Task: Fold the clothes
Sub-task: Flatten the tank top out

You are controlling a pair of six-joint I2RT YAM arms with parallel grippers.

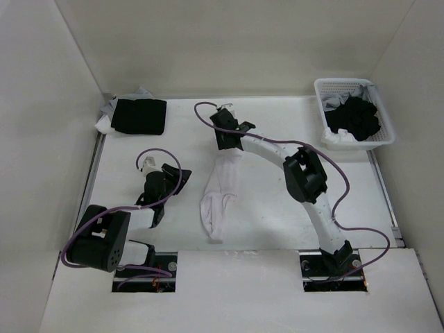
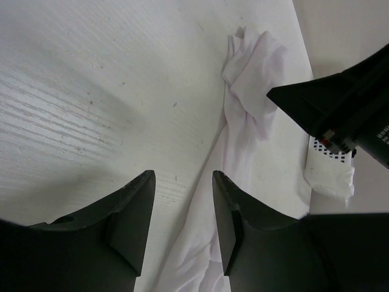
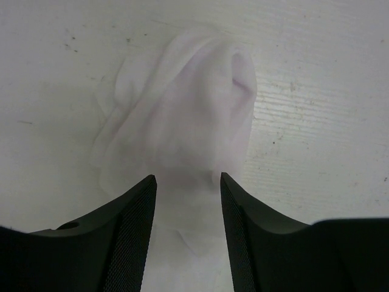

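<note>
Right under the right gripper (image 3: 186, 176), jaws spread, lies the thin white soft-cloth garment (image 3: 182, 103), likely limp and light, best pinched at this end; left gripper (image 2: 182, 174) spread too.

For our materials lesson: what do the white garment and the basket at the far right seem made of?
The white garment: thin soft cloth, matte, judging by its limp creases and folds. The basket: probably white plastic, smooth; its walls are a rigid moulded lattice.

Left gripper (image 2: 182, 176) jaws apart, held low, right gripper (image 3: 188, 177) jaws apart, arm stretched forward
</note>
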